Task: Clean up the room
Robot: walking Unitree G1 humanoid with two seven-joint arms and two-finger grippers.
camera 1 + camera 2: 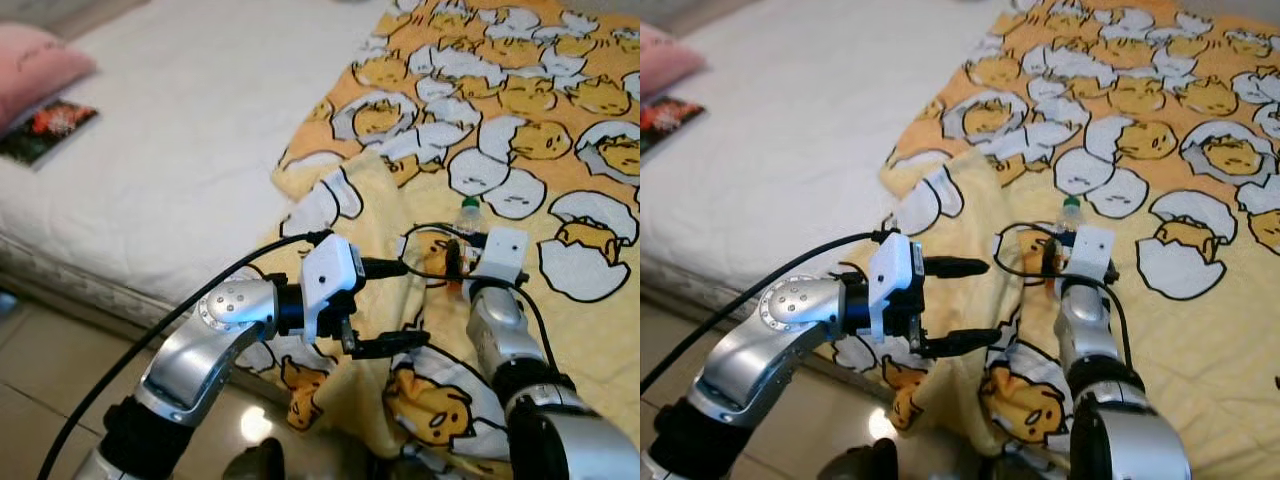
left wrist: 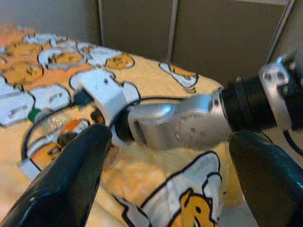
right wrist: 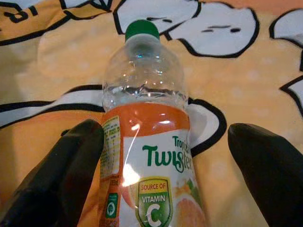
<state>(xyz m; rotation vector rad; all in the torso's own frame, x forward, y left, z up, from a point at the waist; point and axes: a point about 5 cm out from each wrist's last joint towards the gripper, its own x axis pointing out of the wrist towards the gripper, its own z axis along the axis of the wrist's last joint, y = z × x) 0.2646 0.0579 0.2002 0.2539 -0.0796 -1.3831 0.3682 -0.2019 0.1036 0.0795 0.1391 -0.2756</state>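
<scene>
A clear plastic bottle (image 3: 147, 142) with a green cap and an orange Twister label lies on the yellow egg-print blanket (image 1: 520, 120). My right gripper (image 3: 165, 135) is open and straddles it, one black finger (image 3: 61, 179) close against the label and the other finger (image 3: 270, 175) standing apart. From the head, the bottle's green cap (image 1: 468, 205) pokes out just beyond my right wrist's white mount (image 1: 500, 252). My left gripper (image 1: 400, 305) hovers open and empty over the blanket's near edge, to the left of the right arm (image 2: 180, 125).
The blanket covers the right part of a white mattress (image 1: 180, 130). A pink pillow (image 1: 35, 65) and a magazine (image 1: 50, 130) lie at its far left. Tiled floor (image 1: 40, 370) runs below the bed's near edge. A black cable (image 1: 200, 300) trails from the left wrist.
</scene>
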